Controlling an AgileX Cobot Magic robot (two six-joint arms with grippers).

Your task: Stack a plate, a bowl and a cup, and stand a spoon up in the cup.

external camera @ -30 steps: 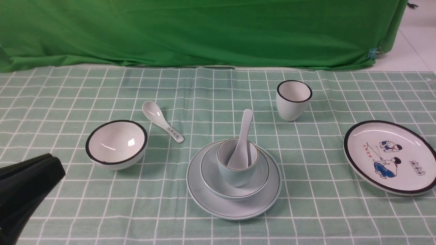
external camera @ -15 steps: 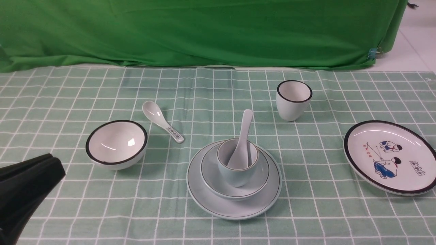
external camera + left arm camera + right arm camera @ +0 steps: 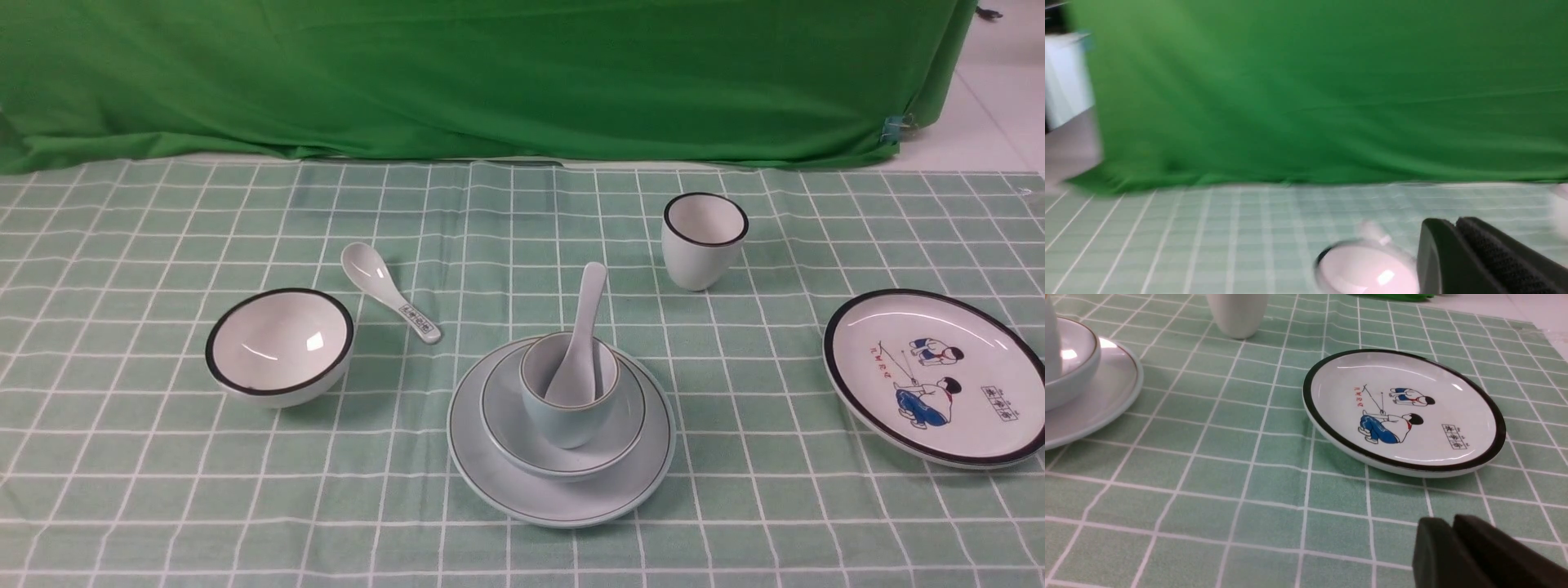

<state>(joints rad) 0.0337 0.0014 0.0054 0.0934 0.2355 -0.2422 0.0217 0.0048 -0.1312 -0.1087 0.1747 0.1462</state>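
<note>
Front view shows the stack built, so the task looks finished: the plate [image 3: 490, 469] lies on the tablecloth [image 3: 163, 506], the bowl [image 3: 624, 429] sits in it, the cup [image 3: 567, 416] stands in the bowl, and the spoon [image 3: 584, 327] leans upright inside the cup. All four are glossy pale ceramic, all but the spoon with thin rim lines. Neither arm shows there. The left gripper [image 3: 1455, 228] is clenched and empty, with a blurred white bowl [image 3: 1365, 271] just beyond its fingertips. The right gripper [image 3: 1451, 528] looks nearly closed, grasping nothing, the stack well away from its fingertips and a cartoon plate [image 3: 1404, 412] near them.
</note>
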